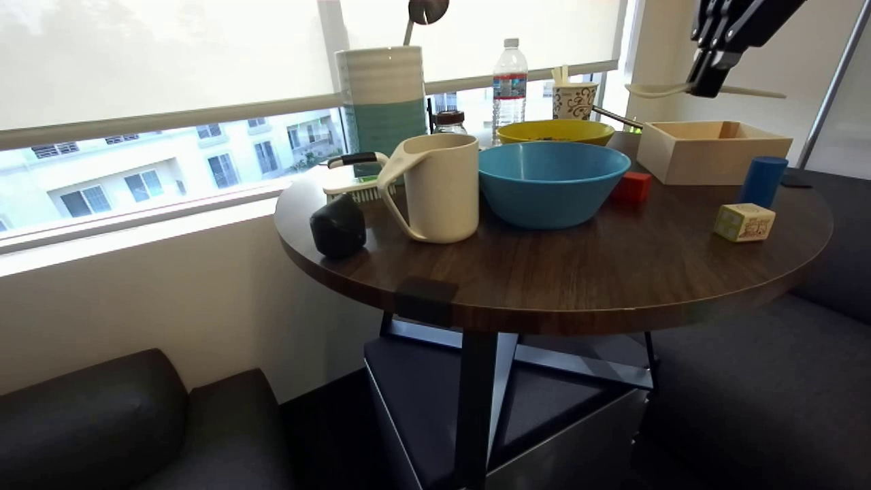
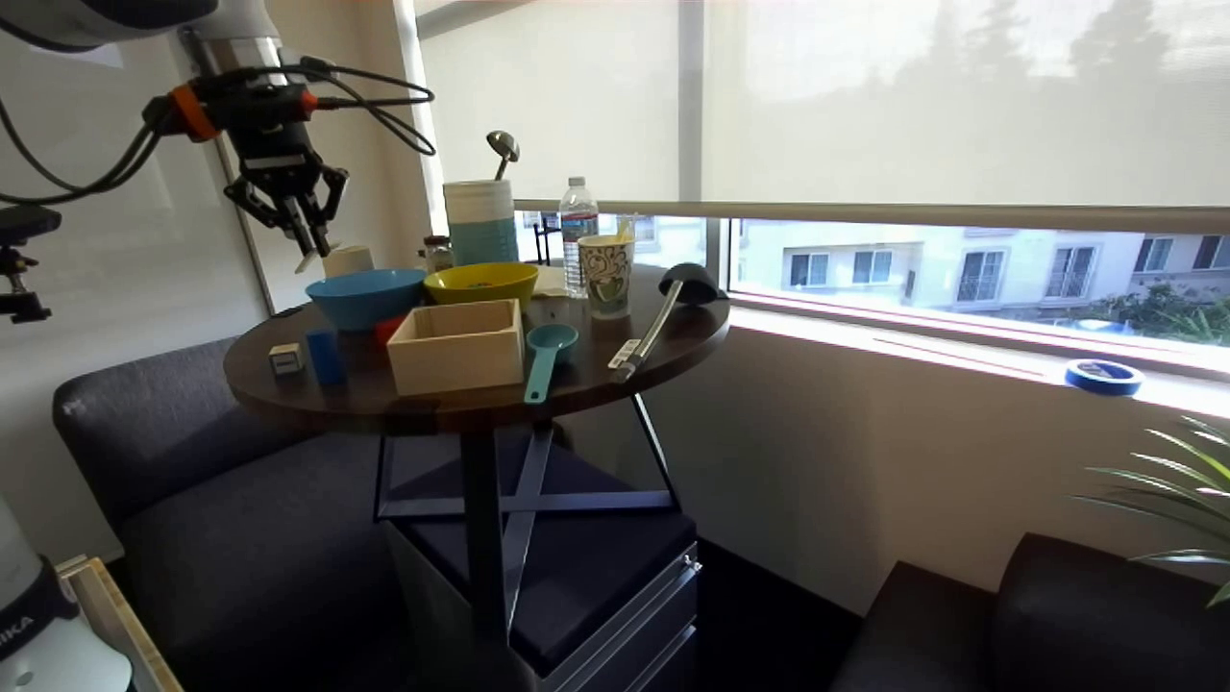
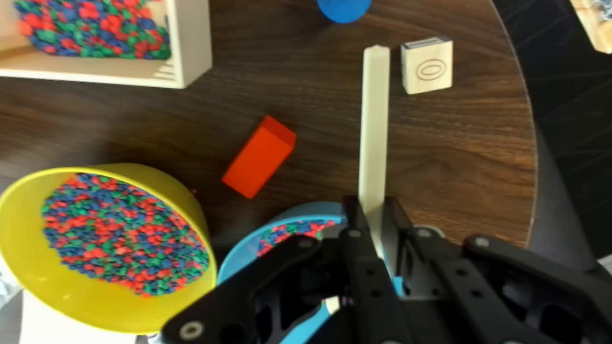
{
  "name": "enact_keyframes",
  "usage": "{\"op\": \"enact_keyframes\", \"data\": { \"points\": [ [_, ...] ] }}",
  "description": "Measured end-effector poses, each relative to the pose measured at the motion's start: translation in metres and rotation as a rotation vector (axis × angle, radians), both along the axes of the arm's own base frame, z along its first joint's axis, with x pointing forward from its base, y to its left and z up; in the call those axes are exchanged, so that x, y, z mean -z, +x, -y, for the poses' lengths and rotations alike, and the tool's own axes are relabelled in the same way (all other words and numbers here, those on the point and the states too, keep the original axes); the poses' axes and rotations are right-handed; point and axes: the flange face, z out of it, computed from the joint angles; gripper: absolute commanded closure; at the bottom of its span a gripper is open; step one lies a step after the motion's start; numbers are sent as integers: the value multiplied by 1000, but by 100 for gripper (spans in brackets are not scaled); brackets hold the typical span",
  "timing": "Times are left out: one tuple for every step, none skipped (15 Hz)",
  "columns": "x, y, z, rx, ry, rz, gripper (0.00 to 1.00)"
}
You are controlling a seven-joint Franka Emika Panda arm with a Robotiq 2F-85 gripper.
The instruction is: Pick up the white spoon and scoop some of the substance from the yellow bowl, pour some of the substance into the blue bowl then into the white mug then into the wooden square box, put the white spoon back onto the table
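Much of the blue bowl (image 3: 242, 258), in wrist view, hides behind the tool (image 3: 372, 205) gripping the white spoon (image 3: 374, 124).

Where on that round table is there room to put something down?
Best bet: the bare front stretch of the table, in an exterior view, bordered by the white mug, blue bowl and small wooden cube. In the wrist view, a narrower bare strip runs between the wooden square box and yellow bowl. Crowded spot: both bowls and the mug, bunched together.

In the wrist view, the blue bowl (image 3: 243, 258) seems mostly hidden
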Motion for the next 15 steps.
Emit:
{"op": "enact_keyframes", "data": {
  "points": [
    [6, -1, -3, -32, 36, -19, 97],
    [12, -3, -5, -68, 65, -36, 97],
    [18, -5, -7, -100, 86, -52, 97],
    [23, -7, -9, -132, 98, -65, 97],
    [27, -8, -11, -160, 102, -73, 86],
    [29, -9, -11, -164, 100, -76, 86],
    [29, -8, -10, -161, 97, -75, 86],
    [29, -8, -10, -159, 95, -75, 86],
    [29, -8, -10, -159, 94, -74, 97],
    [29, -8, -10, -159, 94, -74, 97],
    [29, -9, -11, -167, 97, -76, 97],
    [32, -10, -15, -189, 99, -88, 97],
    [38, -12, -22, -225, 97, -110, 97],
    [46, -14, -33, -263, 90, -135, 97],
    [55, -17, -44, -302, 79, -162, 97]
  ]
}}
